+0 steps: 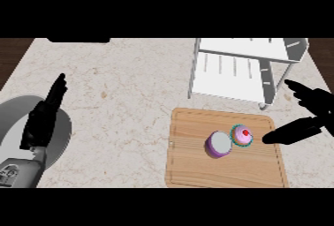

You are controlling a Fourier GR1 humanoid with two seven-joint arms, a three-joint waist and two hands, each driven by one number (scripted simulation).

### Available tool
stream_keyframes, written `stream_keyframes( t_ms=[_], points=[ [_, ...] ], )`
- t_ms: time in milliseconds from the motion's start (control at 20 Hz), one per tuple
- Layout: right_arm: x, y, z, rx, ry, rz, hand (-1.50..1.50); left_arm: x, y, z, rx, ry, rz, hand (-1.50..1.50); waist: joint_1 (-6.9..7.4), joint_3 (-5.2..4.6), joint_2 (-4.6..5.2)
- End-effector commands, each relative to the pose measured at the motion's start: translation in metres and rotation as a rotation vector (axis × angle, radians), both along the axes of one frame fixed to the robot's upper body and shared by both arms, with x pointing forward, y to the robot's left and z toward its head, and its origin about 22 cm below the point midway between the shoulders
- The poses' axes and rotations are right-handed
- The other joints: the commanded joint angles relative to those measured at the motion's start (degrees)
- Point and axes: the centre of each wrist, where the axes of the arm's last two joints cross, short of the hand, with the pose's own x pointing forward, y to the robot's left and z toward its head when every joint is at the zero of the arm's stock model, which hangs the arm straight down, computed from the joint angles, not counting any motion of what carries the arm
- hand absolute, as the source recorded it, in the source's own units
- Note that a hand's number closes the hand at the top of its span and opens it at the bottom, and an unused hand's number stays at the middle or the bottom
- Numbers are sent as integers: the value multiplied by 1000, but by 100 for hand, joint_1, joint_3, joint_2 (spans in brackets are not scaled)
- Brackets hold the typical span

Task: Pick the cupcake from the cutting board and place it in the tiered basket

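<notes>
- The small cupcake with pink frosting, a red cherry on top and a teal paper wrapper [243, 135] sat on the rectangular light wooden cutting board [195, 167], toward its right half and not yet lifted.
- Touching or just beside its left side lay a round purple object with a pale top [218, 144]; what it was could not be told.
- The black right hand [306, 119] hovered at the board's right edge with thumb and fingers spread wide apart, holding nothing; its lower fingertip was near the cupcake but apart from it.
- The black left hand [44, 117] rested at the far left of the marbled counter, fingers straight and together, pointing up.
- The white wire tiered basket [241, 70] stood just behind the board.
- By its look the cupcake was probably light, with soft frosting that would smear and a thin wrapper that would crumple.
- The best hold seemed low on the wrapper's sides, below the frosting, approaching from the right, since the purple object blocked the left.
- A finger slid in on the left might nudge that neighbour.
</notes>
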Motion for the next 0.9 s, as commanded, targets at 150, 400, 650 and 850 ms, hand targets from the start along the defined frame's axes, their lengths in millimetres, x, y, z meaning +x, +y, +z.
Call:
stream_keyframes(
  t_ms=[150,400,650,850],
  points=[
    [11,14,-25,-72,150,-14,-150,9,-3,3,-7,-7,8,0,-54,2,-1],
    [-2,22,-26,-78,168,20,-150,-4,3,4,-10,1,9,0,-62,3,-16],
    [-18,36,-43,-138,145,27,-150,-9,2,-16,15,-4,3,0,-85,1,-14],
    [-17,33,-19,-215,148,37,-150,-4,-1,-25,1,2,9,0,-109,-1,-16]
  ],
)
